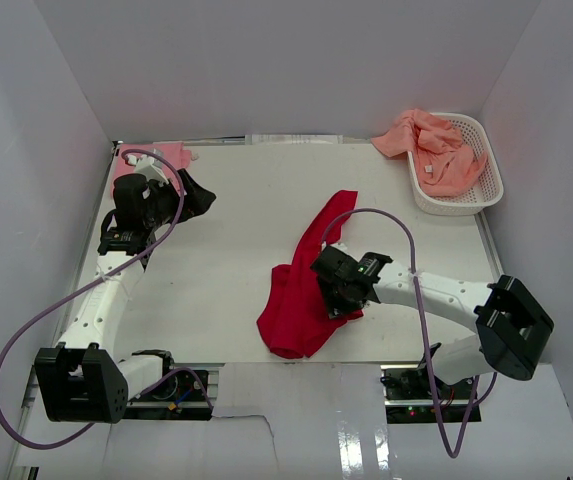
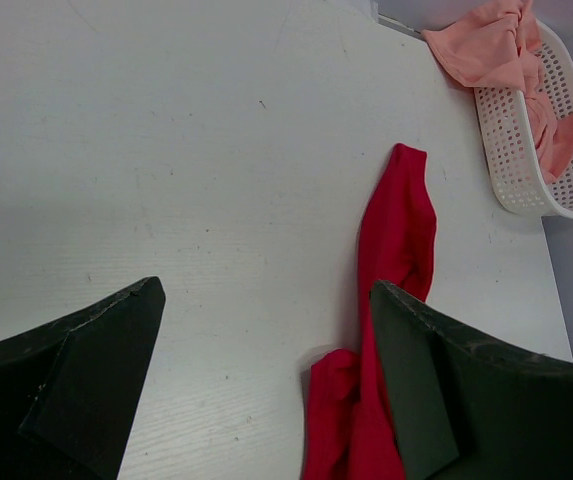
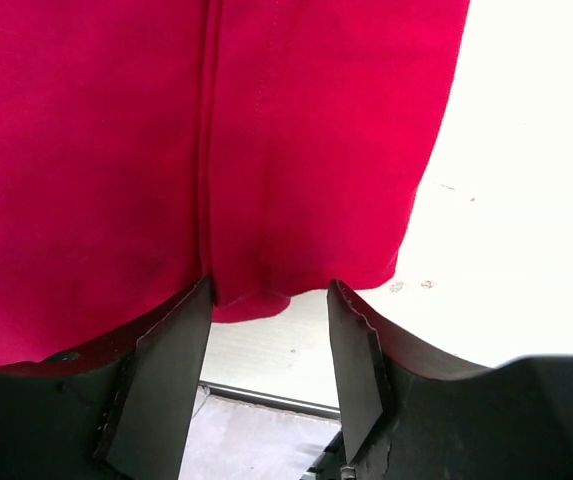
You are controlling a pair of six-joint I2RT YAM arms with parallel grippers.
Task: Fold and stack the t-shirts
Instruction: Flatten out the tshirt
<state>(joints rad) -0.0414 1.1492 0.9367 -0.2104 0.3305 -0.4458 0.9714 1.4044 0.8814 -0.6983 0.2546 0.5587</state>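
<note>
One white table (image 1: pixel 236 210): one red t-shirt (image 1: pixel 288 310), one pink t-shirt (image 1: pixel 171 155), salmon-orange t-shirts (image 1: pixel 434 150), uncountable, in one basket (image 1: pixel 493 185). Left gripper (image 2: pixel 266 290) gapes empty; right gripper (image 3: pixel 268 290) stands parted at the red hem.

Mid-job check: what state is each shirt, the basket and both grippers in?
red t-shirt: bunched, unfolded, mid-table.
salmon t-shirts: crumpled, spilling over the basket rim.
pink t-shirt: far left corner, partly hidden.
basket: upright, holding shirts.
left gripper: open, empty.
right gripper: open at the red t-shirt's edge.
</note>
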